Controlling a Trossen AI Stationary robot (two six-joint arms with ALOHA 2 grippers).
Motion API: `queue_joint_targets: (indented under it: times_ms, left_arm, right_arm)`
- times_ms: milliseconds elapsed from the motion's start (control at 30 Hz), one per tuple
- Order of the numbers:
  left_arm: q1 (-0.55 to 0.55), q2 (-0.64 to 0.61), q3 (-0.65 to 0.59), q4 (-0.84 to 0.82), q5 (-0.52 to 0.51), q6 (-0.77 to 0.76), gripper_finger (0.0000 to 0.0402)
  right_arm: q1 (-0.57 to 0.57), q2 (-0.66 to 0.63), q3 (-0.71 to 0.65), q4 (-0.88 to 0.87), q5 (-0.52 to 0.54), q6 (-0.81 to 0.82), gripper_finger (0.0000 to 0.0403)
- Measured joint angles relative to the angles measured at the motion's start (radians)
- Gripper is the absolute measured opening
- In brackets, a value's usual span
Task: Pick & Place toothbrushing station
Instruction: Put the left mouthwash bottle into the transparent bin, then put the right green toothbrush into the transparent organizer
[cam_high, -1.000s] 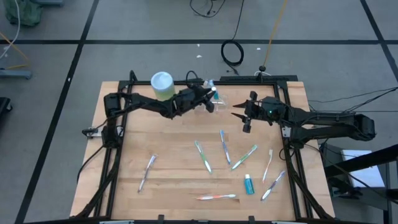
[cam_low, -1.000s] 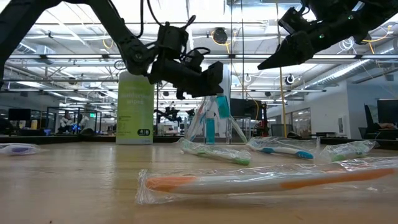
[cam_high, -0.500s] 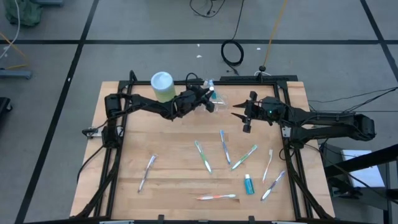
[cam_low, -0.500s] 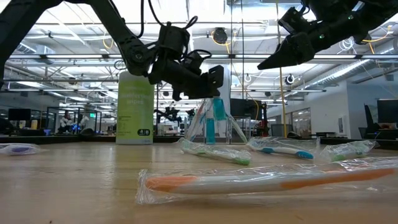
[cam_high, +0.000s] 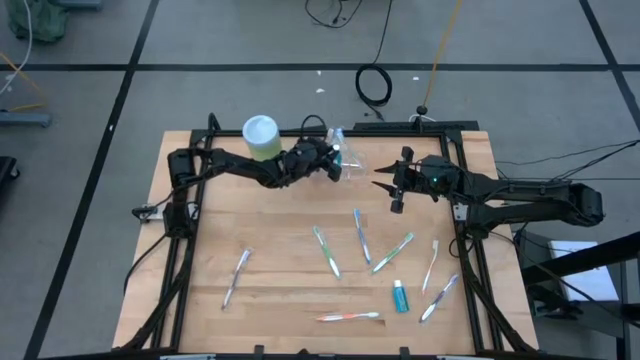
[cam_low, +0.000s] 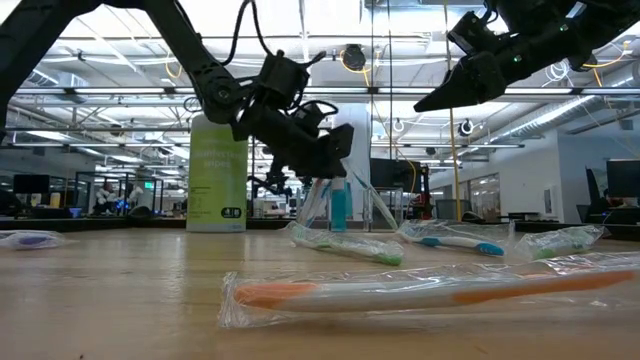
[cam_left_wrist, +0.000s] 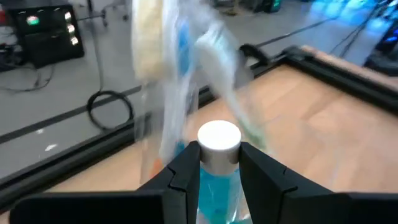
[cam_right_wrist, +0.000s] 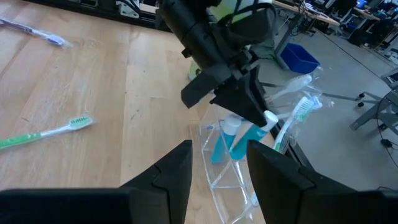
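Note:
A clear plastic holder (cam_high: 358, 168) stands near the table's far edge, with several toothbrushes (cam_right_wrist: 292, 118) and a blue tube (cam_right_wrist: 221, 144) inside it. My left gripper (cam_high: 337, 160) is at the holder's open top, shut on another small blue tube (cam_left_wrist: 217, 186) with a white cap (cam_left_wrist: 219, 137). My right gripper (cam_high: 388, 190) hangs open, a little to the holder's right and above the table, holding nothing. Several wrapped toothbrushes (cam_high: 327, 250) and one more blue tube (cam_high: 400, 297) lie on the wood nearer the front. My left gripper pinches the blue tube between its two fingers just under the white cap (cam_right_wrist: 270, 118). The fingers (cam_right_wrist: 252, 102) slant down from the table's left. The tube's body (cam_right_wrist: 247, 135) hangs below them, clear of the table, its lower end down among the holder's clear walls.
A tall green-and-white canister (cam_high: 261, 136) stands at the far left, behind my left arm. The black frame rails (cam_high: 470, 250) run along the table's sides. In the low view a wrapped orange toothbrush (cam_low: 420, 290) lies closest to the front edge.
My left gripper has tipped its fingers downward and sunk a little toward the holder, still shut on the tube. The tube has gone lower with it, from hanging above the holder's mouth down into it.

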Motion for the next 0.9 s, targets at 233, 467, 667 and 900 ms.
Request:
queue_joint_targets:
  times_ms: [233,467,667,900]
  left_arm:
    - [0.004,-0.001,0.000,0.012,0.024,0.088,0.0131]
    - [0.004,-0.001,0.000,0.027,0.024,0.090,0.0187]
    - [-0.017,-0.062,0.000,0.048,0.037,0.101,0.0197]
    - [-0.078,-0.302,0.000,-0.224,0.103,0.149,0.0198]
  right_arm:
    - [0.000,0.000,0.000,0.000,0.000,0.000,0.0144]
    - [0.000,0.000,0.000,0.000,0.000,0.000,0.0144]
    - [0.000,0.000,0.000,0.014,0.000,-0.006,0.0144]
    - [0.000,0.000,0.001,0.167,0.000,-0.038,0.0144]
